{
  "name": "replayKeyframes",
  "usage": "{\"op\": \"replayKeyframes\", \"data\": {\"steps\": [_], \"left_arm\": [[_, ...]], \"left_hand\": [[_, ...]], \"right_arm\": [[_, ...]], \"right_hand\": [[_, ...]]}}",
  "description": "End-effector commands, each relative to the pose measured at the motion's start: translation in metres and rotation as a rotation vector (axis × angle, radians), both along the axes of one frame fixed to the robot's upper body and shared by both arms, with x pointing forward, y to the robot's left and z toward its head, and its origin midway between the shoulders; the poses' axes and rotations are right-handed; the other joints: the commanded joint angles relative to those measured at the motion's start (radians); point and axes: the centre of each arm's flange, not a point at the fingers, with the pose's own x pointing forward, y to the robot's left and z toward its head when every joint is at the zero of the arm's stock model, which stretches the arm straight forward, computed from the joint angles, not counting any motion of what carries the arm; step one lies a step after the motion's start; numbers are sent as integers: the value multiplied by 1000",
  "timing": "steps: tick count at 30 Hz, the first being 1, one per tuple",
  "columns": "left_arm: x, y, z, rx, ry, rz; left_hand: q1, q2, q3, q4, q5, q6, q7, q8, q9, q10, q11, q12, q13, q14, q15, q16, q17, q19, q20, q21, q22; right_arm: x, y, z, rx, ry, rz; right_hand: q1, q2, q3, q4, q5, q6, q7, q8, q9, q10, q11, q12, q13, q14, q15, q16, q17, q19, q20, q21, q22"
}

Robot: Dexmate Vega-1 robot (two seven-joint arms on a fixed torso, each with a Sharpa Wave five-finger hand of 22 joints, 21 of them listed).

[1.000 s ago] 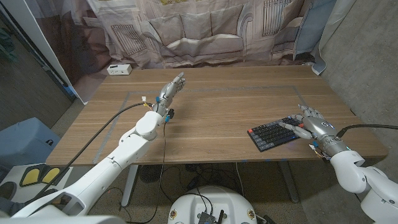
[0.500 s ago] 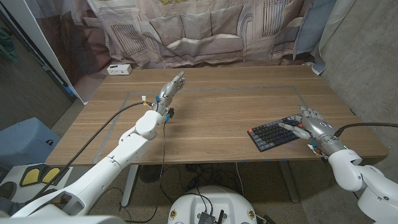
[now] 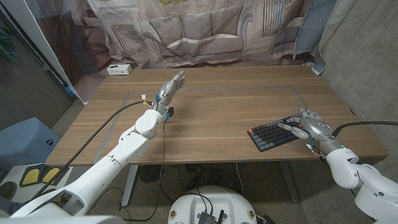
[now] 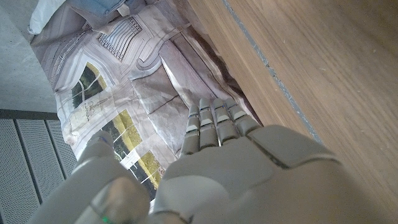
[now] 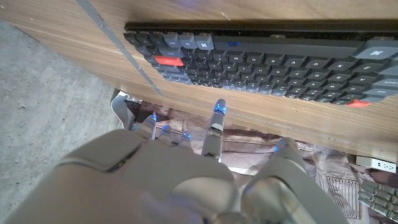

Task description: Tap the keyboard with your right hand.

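Observation:
A dark keyboard with a red key lies near the table's front right edge, angled slightly. My right hand is over its right end, fingers spread and pointing left across the keys, holding nothing. In the right wrist view one fingertip reaches toward the keyboard; I cannot tell whether it touches. My left hand is raised over the table's left middle with fingers straight and together, empty. The left wrist view shows that hand beside the wooden tabletop.
A small white box sits at the table's back left corner. A grey tape outline marks a rectangle on the wood. A black cable runs along my left arm. A printed curtain hangs behind.
My right hand has shifted a little to the left, further over the keyboard's right end. The left arm has stayed where it was.

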Motion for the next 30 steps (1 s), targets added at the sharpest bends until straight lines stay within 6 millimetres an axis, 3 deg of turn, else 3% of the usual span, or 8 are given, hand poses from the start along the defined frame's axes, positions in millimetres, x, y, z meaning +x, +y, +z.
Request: {"op": "replayKeyframes", "data": {"steps": [1,30], "left_arm": [[5,-3,-1,4,10,-2],[11,-2,0,1,21,1]], "left_hand": [[2,12,2,-3,-2,6,-1,-2,2,5,-1,-4,3,9,-3,-1,5,5,0,-5,3],[2,15,0,-6,-2,10,0,-4,2,6,-1,-8,3,9,-3,-2,5,5,-2,-5,3]], "right_arm": [[8,-2,-4,4,22,-14],[20,-6,-10,9,62,-36]], "right_hand": [[-1,8,6,5,1,16,-2,7,4,-97,-7,5,3,-218,-2,5,3,-117,-7,5,5],[4,18,13,4,2,75,-3,17,3,-66,-10,16,3,-183,-8,18,2,-91,-5,16,5]]}}
